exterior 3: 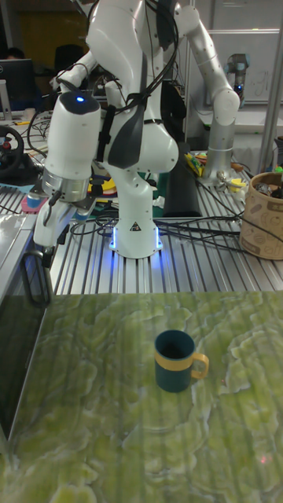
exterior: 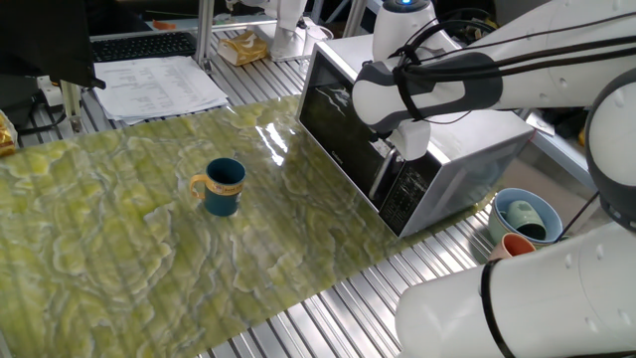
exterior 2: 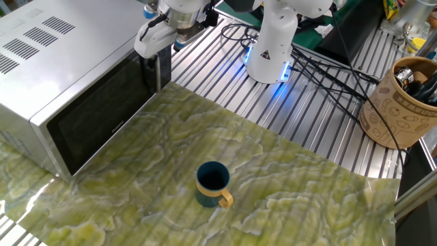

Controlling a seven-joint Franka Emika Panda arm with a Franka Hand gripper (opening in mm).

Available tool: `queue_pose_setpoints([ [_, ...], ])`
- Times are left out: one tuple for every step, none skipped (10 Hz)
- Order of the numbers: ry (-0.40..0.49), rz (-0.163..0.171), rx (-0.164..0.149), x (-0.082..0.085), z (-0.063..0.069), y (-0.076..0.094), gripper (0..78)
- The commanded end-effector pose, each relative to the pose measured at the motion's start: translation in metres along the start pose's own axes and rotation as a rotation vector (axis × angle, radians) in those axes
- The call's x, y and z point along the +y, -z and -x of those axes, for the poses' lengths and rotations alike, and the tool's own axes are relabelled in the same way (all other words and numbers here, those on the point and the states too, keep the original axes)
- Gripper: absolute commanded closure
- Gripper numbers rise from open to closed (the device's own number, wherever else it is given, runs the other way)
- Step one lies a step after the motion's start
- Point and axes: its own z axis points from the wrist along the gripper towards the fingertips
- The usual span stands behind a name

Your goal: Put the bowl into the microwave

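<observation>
Below, we see a green marbled mat (exterior 2: 287, 178) covering the slatted tabletop (exterior 2: 328, 102); our open claw (exterior 2: 156, 65) is at the microwave (exterior 2: 75, 75) handle (exterior 3: 35, 279), the mug (exterior 2: 213, 184) well apart.

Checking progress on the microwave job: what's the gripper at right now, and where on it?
The gripper is at the microwave door handle; its jaws are open. The mug is untouched.

Green marbled mat (exterior 2: 287, 178), brown patterned tub (exterior 2: 399, 102), papers (exterior: 159, 85).

Mug (exterior 2: 213, 184) upright on mat (exterior 2: 293, 178) centre; microwave (exterior 2: 61, 75) along one mat edge, gripper (exterior 2: 156, 67) at its door.
</observation>
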Motion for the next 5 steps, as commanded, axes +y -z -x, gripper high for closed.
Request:
queue_pose_setpoints([
  [0.236, -0.038, -0.056, 0.0178, 0.0077, -0.0077, 0.1],
  [0.245, -0.034, -0.041, 0.0180, 0.0078, -0.0076, 0.1],
  [0.258, -0.032, -0.034, 0.0181, 0.0077, -0.0077, 0.1],
  [0.259, -0.031, -0.036, 0.0181, 0.0076, -0.0081, 0.1],
  [0.253, -0.024, -0.037, 0.0185, 0.0066, -0.0101, 0.1],
])
